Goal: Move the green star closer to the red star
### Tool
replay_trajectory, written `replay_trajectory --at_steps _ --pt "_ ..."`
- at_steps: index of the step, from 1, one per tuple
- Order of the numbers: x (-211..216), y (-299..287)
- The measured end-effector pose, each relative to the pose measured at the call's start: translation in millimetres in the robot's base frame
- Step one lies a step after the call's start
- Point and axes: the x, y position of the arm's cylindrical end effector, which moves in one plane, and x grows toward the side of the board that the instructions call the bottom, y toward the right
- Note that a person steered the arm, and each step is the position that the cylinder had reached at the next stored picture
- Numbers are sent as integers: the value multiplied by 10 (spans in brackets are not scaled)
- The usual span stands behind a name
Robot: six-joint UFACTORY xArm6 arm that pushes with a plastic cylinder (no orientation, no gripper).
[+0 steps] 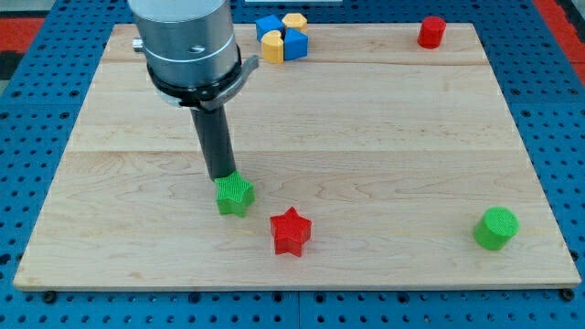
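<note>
The green star (235, 195) lies on the wooden board (366, 128), left of the middle and near the view's bottom. The red star (291, 231) lies just to its lower right, a small gap apart. My tip (222, 177) stands at the green star's upper left edge, touching it or almost so. The rod rises from there to the grey arm body at the view's top.
A green cylinder (495, 228) stands at the lower right. A red cylinder (431, 32) stands at the top right. A cluster of blue (269, 25) and yellow (272, 47) blocks sits at the top middle. The board's edges meet blue perforated table.
</note>
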Motion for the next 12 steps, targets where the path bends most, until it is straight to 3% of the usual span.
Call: replay_trajectory --at_steps 10,12 --pt "368 184" --pt "182 173"
